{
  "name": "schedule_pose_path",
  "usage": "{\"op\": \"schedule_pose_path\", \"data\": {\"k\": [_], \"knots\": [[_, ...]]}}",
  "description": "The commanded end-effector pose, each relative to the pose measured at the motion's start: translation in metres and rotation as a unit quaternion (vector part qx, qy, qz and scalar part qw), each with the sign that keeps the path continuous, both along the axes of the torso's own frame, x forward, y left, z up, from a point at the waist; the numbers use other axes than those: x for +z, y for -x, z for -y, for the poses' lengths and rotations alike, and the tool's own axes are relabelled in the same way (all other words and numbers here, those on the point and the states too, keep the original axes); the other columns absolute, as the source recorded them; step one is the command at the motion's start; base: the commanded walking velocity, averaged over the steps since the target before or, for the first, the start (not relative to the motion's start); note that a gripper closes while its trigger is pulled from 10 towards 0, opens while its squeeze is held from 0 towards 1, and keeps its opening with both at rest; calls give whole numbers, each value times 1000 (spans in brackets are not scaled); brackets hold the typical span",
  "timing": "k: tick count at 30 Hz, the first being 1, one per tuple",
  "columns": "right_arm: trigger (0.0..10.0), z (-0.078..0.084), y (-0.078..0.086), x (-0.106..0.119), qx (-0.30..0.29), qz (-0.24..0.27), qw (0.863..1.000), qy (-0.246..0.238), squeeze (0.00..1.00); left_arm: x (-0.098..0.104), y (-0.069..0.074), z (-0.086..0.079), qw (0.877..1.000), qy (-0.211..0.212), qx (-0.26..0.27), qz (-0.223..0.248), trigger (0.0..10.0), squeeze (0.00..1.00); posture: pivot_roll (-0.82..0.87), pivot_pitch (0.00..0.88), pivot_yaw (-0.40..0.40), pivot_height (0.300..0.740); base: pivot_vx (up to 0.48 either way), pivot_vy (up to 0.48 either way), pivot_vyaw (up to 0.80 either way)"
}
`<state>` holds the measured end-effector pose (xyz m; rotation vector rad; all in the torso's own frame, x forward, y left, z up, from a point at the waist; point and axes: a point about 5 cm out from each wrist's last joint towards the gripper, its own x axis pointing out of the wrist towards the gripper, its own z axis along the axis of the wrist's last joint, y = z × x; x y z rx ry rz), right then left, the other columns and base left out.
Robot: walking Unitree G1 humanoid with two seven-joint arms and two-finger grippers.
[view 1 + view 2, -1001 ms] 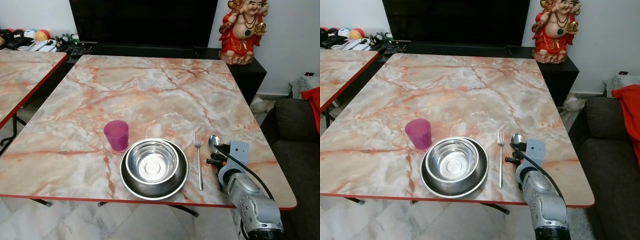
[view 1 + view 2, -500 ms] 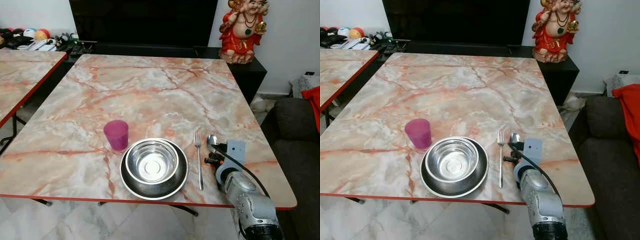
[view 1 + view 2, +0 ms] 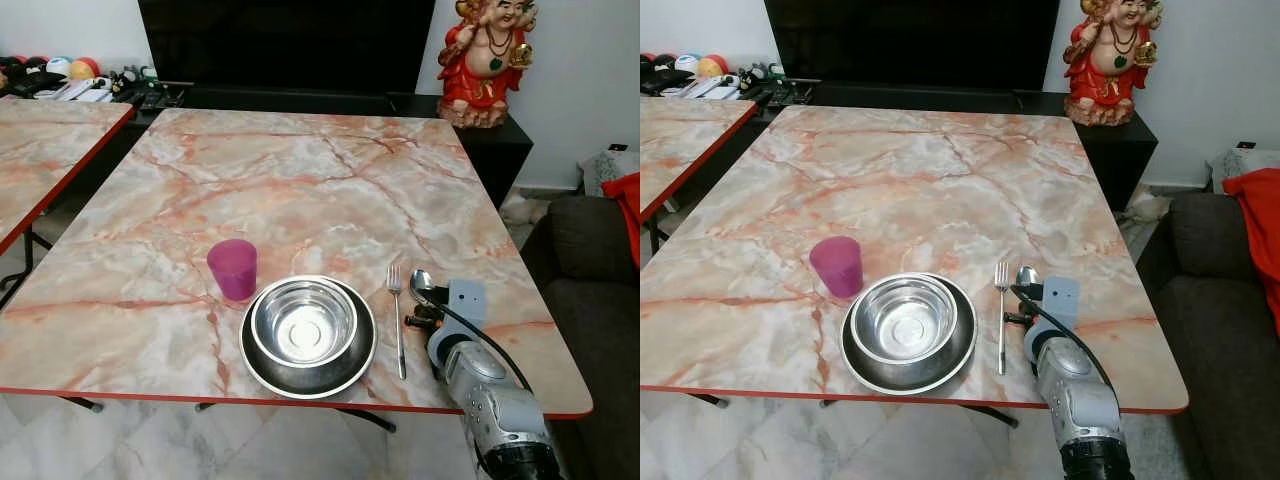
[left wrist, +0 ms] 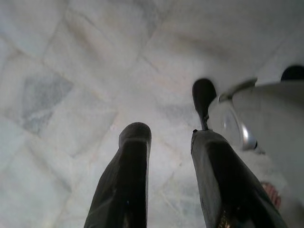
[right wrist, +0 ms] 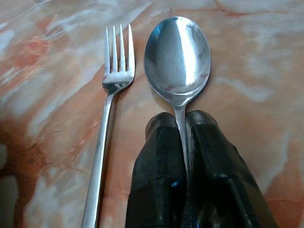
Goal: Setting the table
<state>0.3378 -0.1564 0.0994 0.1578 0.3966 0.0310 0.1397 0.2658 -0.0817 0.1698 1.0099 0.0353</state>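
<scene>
Shifted closer to the fork, the right gripper grasps the spoon handle, clenched, on the tabletop.

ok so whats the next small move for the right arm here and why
Probably open the right end effector and let go: it is shut on the spoon handle, and the spoon already lies beside the fork, right of the bowl on its plate.
</scene>
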Motion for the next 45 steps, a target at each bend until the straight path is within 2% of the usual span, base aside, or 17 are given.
{"op": "schedule_pose_path", "data": {"k": [1,5,14,15,20,21,22,23,24,30,37,45], "knots": [[10000,-2,-2,-2,-2,-4,1000,-4,0,-2,3,2,1000,2,2,-14,10000,0,-34,109,-22,740,0,0,0],[10000,-3,-3,-2,1,-6,1000,1,0,-3,-3,9,1000,6,-1,-10,10000,0,-30,110,-24,740,0,0,0],[10000,-5,-4,-6,5,-10,1000,5,0,-7,4,15,1000,8,-1,-16,10000,0,-25,111,-24,740,0,0,0],[10000,-5,-4,-7,5,-12,1000,5,247,-7,2,17,1000,8,-2,-15,10000,0,-25,111,-24,740,0,0,0],[10000,-5,-3,-9,5,-14,1000,1,271,-7,1,16,1000,8,-2,-14,10000,0,-26,111,-23,740,0,0,0],[10000,-5,-3,-9,6,-14,1000,1,373,-6,2,15,1000,7,-1,-14,10000,0,-24,110,-23,740,0,0,0],[10000,-5,-3,-9,6,-14,1000,1,373,-6,2,15,1000,7,-1,-14,10000,0,-24,110,-23,740,0,0,0],[10000,-5,-3,-9,6,-14,1000,1,494,-6,4,13,1000,7,0,-15,10000,0,-24,110,-23,740,0,0,0],[10000,-5,-3,-9,6,-15,1000,3,698,-6,5,11,1000,6,1,-15,10000,0,-25,111,-23,740,0,0,0],[10000,-6,-3,-10,8,-16,1000,4,686,-6,8,7,1000,4,3,-17,10000,0,-24,111,-23,740,0,0,0],[10000,-8,-3,-11,12,-15,1000,6,682,-5,-4,16,1000,3,3,-6,10000,0,-22,110,-26,740,0,0,0],[10000,-7,-3,-11,14,-16,1000,7,706,-5,-4,18,1000,5,1,-6,10000,0,-23,112,-28,740,0,0,0]]}}
